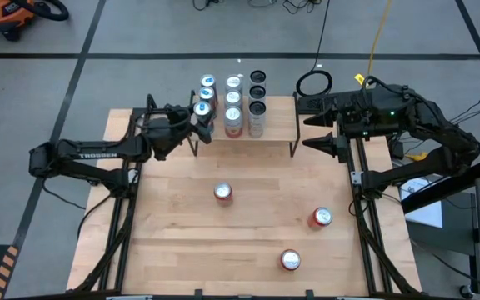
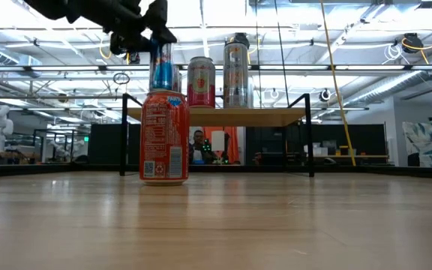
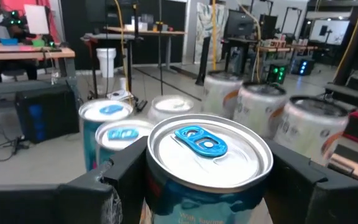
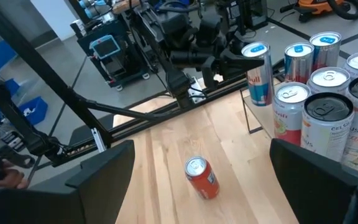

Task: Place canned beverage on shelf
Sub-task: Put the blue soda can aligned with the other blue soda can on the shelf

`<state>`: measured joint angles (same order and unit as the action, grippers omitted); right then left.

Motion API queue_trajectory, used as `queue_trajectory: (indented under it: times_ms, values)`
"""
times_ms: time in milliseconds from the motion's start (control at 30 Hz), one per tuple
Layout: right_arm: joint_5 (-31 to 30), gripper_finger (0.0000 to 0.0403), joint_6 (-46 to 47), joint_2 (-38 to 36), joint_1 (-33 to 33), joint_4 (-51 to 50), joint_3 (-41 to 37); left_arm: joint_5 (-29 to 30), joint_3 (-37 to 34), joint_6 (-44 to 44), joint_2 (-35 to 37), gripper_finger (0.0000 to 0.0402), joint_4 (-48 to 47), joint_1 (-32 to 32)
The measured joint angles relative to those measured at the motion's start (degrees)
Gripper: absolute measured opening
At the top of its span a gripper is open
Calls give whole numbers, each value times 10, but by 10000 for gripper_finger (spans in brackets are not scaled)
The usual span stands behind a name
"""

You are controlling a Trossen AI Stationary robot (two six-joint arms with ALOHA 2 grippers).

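Left gripper (image 1: 200, 119) seemingly over shelf (image 1: 277, 133) edge

The left arm reached forward, its left claw (image 1: 201, 117) partly open. The right arm waited bent, right claw (image 1: 327, 133) spread open.

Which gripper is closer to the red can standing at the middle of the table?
Left. The left gripper holds a blue can at the shelf edge, just behind the red can; the right gripper waits farther off.
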<state>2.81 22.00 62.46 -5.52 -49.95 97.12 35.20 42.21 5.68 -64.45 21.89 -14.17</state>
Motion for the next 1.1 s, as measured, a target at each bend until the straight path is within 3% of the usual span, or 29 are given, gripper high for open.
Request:
queue_trajectory:
  times_ms: [1100]
  values:
    - [0, 352, -2, 0, 0, 21, 0, 28, -14, 41, -58, 247, 27, -20]
